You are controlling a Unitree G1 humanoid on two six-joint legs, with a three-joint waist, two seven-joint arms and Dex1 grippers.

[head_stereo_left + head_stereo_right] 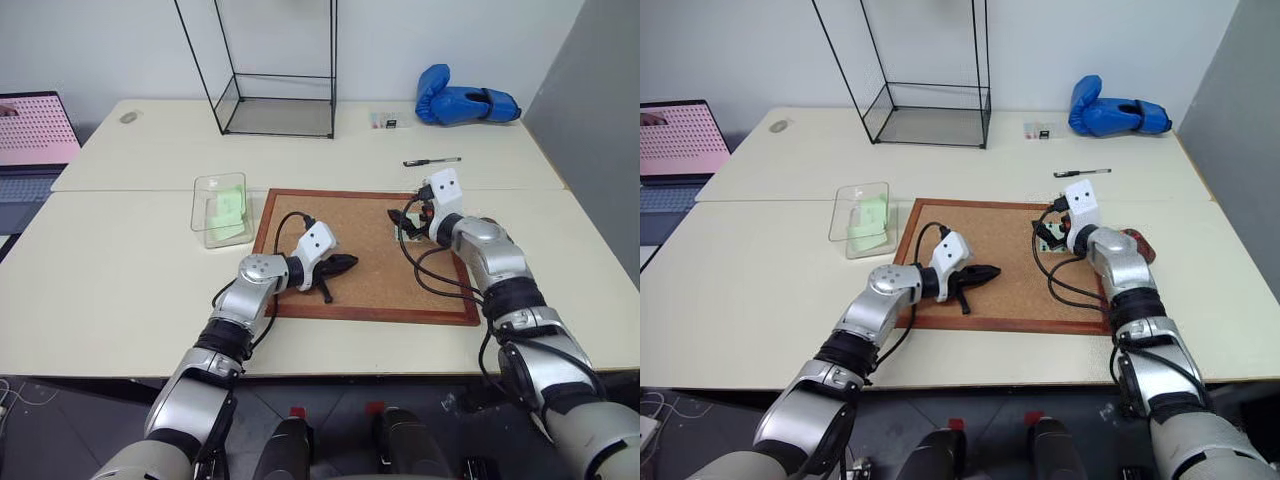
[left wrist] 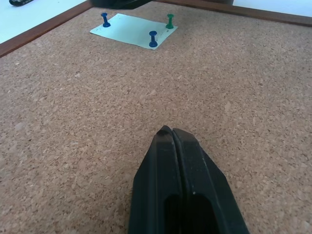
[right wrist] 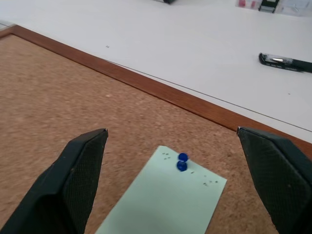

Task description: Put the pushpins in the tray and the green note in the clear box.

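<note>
The green note point(image 2: 134, 30) lies pinned on the corkboard point(image 1: 370, 270) near its right end. Three pushpins stand in it: two blue point(image 2: 105, 19) point(image 2: 153, 39) and one green point(image 2: 169, 21). My right gripper point(image 3: 171, 131) hovers open just over the note, its fingers on either side of a blue pushpin point(image 3: 182, 162). My left gripper point(image 1: 345, 263) rests shut and empty over the middle of the corkboard, pointing toward the note. The clear box point(image 1: 222, 208) stands left of the board with a green slip inside. The tray point(image 1: 1138, 243) peeks out behind my right forearm.
A tall wire-framed glass case point(image 1: 275, 70) stands at the back of the table. A blue boxing glove point(image 1: 465, 103) and a pen point(image 1: 432, 161) lie at the back right. A laptop point(image 1: 30, 140) sits at the far left.
</note>
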